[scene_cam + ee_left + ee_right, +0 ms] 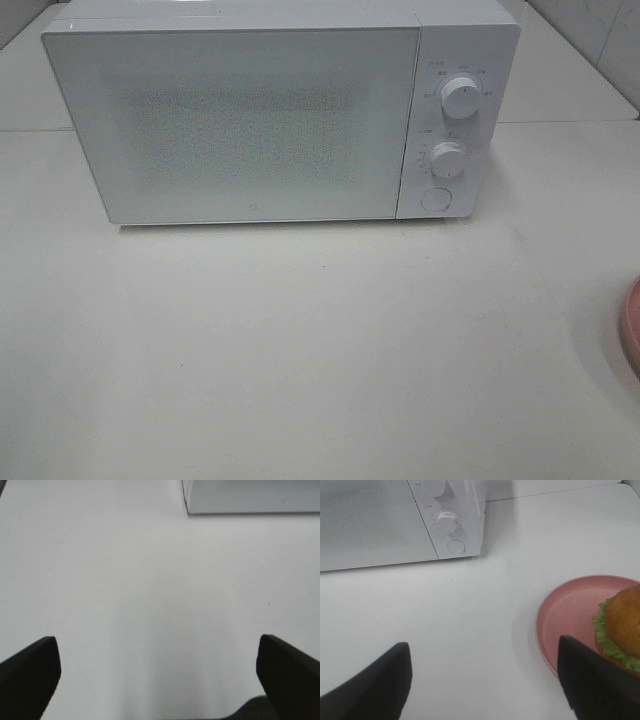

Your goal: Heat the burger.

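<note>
The burger [621, 625], with a golden-brown bun and green lettuce frill, sits on a pink round plate [567, 615] in the right wrist view. Only the plate's rim [631, 325] shows at the right edge of the high view. A white microwave [260, 110] stands shut at the back of the table. My right gripper [482, 680] is open and empty, above the table beside the plate. My left gripper [157, 672] is open and empty over bare table, short of the microwave's corner [250, 497]. Neither gripper shows in the high view.
The microwave has two knobs [459, 97] [448, 160] and a round button [435, 198] on its right panel. The white table [300, 350] spreads in front of it. A tiled wall [600, 30] runs along the back right.
</note>
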Motion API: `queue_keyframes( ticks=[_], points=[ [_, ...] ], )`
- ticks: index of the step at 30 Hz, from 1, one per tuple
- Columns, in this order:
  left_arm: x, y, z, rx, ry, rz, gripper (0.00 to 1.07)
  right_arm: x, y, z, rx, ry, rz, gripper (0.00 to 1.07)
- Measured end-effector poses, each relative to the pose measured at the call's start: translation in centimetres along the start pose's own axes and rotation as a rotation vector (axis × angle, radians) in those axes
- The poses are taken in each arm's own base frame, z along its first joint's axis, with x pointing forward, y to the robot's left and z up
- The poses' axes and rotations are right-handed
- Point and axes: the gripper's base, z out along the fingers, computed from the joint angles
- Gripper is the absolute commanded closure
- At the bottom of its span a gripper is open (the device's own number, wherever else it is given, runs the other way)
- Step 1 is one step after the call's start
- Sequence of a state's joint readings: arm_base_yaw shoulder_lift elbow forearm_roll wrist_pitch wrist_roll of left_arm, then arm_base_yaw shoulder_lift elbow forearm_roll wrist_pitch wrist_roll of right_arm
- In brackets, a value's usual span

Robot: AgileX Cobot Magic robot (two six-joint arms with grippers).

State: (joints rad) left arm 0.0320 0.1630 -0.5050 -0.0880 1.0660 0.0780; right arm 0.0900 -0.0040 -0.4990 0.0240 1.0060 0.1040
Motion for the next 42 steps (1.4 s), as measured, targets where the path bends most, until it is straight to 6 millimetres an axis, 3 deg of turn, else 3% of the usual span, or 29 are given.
queue_keyframes(
  ticks=[8,42],
  points=[
    [1.4,-0.1,-2.0,-0.021,-0.175,0.019,0.06,0.0,0.0,0.0,0.0,0.0,0.0,0.32],
    [1.4,0.0,-2.0,-0.03,-0.177,0.023,0.06,0.0,0.0,0.0,0.0,0.0,0.001,0.32]
  ],
)
